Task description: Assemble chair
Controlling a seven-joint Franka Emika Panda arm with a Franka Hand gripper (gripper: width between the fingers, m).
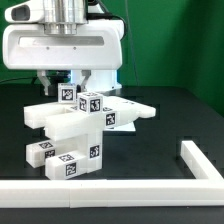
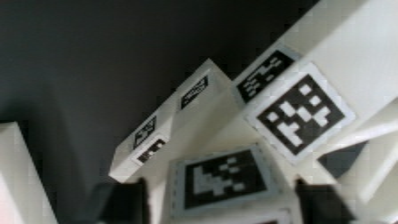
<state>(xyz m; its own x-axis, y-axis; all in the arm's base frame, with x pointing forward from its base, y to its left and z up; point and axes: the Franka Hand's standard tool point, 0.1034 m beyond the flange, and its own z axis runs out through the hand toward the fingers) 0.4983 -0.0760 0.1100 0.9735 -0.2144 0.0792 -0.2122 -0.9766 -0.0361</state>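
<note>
The chair parts (image 1: 78, 128) are white blocks with black-and-white tags, stacked in the middle of the black table. A flat panel (image 1: 128, 110) sticks out toward the exterior view's right. At the top of the stack is a tagged piece (image 1: 80, 100). My gripper (image 1: 77, 88) has come down over it from above. In the wrist view that tagged piece (image 2: 222, 178) is in the space between my two dark fingers (image 2: 130, 196). Both fingers are still closing towards its sides, so my gripper (image 2: 222, 198) is not yet shut on it. Lower tagged faces (image 2: 294, 105) of the stack show beyond.
Two small tagged blocks (image 1: 40, 152) (image 1: 76, 166) lie at the foot of the stack. A long white L-shaped rail (image 1: 110, 190) runs along the table's front and turns back at the exterior view's right (image 1: 198, 160). A green wall stands behind.
</note>
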